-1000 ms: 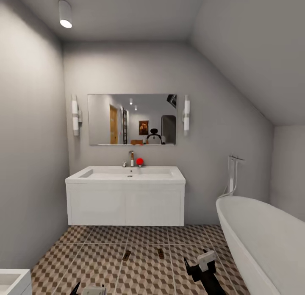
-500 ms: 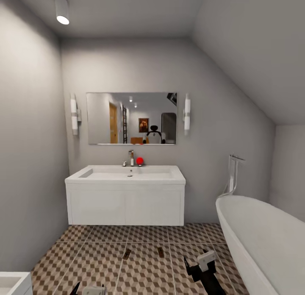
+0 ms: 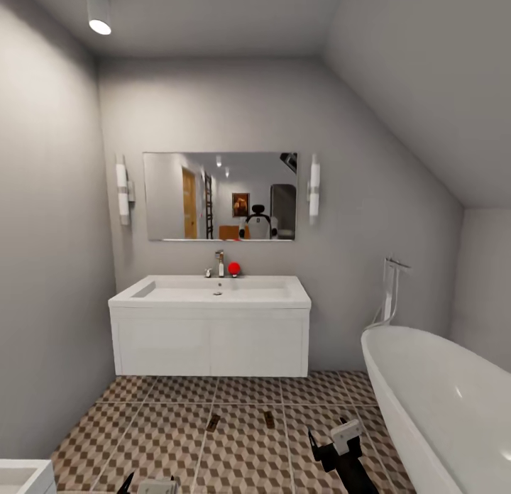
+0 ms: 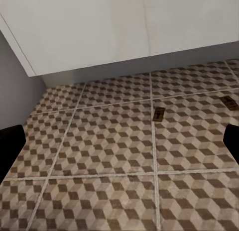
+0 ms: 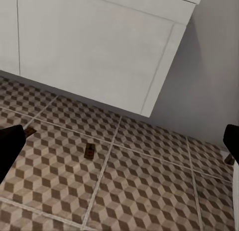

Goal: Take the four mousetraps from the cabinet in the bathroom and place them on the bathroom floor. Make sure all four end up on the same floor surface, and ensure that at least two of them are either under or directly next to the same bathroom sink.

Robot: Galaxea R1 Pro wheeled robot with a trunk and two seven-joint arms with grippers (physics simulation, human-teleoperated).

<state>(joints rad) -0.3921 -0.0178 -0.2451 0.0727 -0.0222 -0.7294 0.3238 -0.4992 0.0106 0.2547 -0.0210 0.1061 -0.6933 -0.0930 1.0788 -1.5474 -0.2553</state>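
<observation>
1. head view: two mousetraps are lying on the bathroom floor point(image 3: 241, 458) in front of the bathroom sink point(image 3: 213, 291), ahead of both grippers. one mousetrap point(image 3: 212, 423) is sitting ahead of the left gripper point(image 3: 151, 485), the other mousetrap point(image 3: 269, 420) ahead and to the inner side of the right gripper point(image 3: 333, 437). both are lying just short of the white vanity point(image 3: 210, 346), not touching it. the bathtub point(image 3: 440, 402) is standing on the outer side of the right gripper. the right gripper is looking spread and empty; how the left one is standing i cannot tell here.

2. left wrist view: the dark fingertips point(image 4: 11, 146) are showing at opposite edges, wide apart, nothing between them. one trap point(image 4: 159, 113) is lying ahead between them, another point(image 4: 229, 102) further toward the other fingertip.

3. right wrist view: fingertips point(image 5: 10, 144) are also parted and holding nothing. a trap point(image 5: 90, 150) is lying ahead on the tiles, a second point(image 5: 30, 132) just beyond one fingertip.

4. risks, as i am judging them: only two traps are showing, so two are probably remaining to fetch. rolling the base forward could be nudging these traps or striking the bathtub.

5. no readable writing or brand is showing anywhere.
</observation>
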